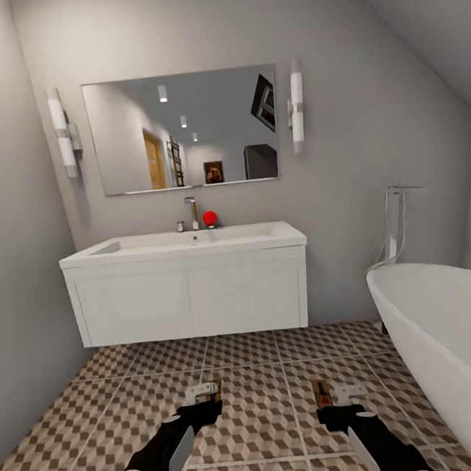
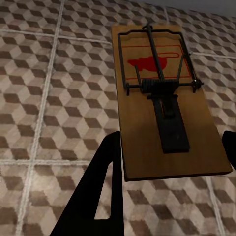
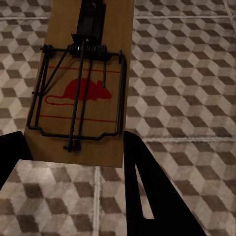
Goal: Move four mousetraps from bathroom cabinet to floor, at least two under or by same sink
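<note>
- Mousetraps are what I carry, one per gripper, facing the sink (image 1: 188, 284) across the bathroom floor (image 1: 261, 414).
- My left gripper (image 1: 203, 406) is clamped on one mousetrap (image 2: 164, 98); my right gripper (image 1: 340, 407) pinches another (image 3: 83, 83).
- Risk, I judge: dropping from this height could bounce them away from the sink.
- Each is a tan board with dark wire and a red mouse mark.

You're holding a smooth tan wooden mousetrap (image 2: 167, 113) with dark matt metal wire in the matt black left gripper (image 2: 167, 162); at two o'clock, the bathtub (image 1: 448, 329) looks glossy white, and the bathroom floor (image 1: 261, 407) tiles look matt
</note>
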{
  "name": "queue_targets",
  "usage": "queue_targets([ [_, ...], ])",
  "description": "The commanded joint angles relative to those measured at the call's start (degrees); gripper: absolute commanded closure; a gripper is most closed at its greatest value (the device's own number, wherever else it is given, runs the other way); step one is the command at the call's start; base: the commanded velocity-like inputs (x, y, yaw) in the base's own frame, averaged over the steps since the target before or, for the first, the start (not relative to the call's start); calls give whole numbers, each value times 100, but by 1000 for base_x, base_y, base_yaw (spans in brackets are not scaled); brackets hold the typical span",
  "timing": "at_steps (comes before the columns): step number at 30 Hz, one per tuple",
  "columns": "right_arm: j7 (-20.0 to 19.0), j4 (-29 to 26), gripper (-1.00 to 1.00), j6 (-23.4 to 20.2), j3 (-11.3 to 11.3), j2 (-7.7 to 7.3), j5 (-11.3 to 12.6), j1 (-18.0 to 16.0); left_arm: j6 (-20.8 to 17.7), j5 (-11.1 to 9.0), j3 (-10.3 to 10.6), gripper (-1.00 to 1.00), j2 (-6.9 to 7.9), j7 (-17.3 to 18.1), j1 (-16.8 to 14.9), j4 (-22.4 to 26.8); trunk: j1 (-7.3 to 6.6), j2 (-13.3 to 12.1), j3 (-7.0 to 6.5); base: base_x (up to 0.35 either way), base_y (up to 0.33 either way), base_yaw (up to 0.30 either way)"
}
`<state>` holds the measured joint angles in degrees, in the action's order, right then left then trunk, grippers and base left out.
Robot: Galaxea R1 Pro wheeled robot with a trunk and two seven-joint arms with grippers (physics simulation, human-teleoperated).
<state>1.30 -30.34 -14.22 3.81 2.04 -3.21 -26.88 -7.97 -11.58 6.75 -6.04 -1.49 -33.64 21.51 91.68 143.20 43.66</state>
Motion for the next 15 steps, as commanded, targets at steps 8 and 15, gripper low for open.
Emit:
queue_targets([
  [8, -16, -8, 100, 22, 32, 7, -13, -2, -27, -49, 46, 100, 31, -27, -2, 11, 20, 15, 184, 0, 0, 0],
  [15, -16, -7, 100, 26, 38, 7, -13, -2, -26, -47, 46, 100, 31, -27, -2, 11, 38, 24, 340, 0, 0, 0],
])
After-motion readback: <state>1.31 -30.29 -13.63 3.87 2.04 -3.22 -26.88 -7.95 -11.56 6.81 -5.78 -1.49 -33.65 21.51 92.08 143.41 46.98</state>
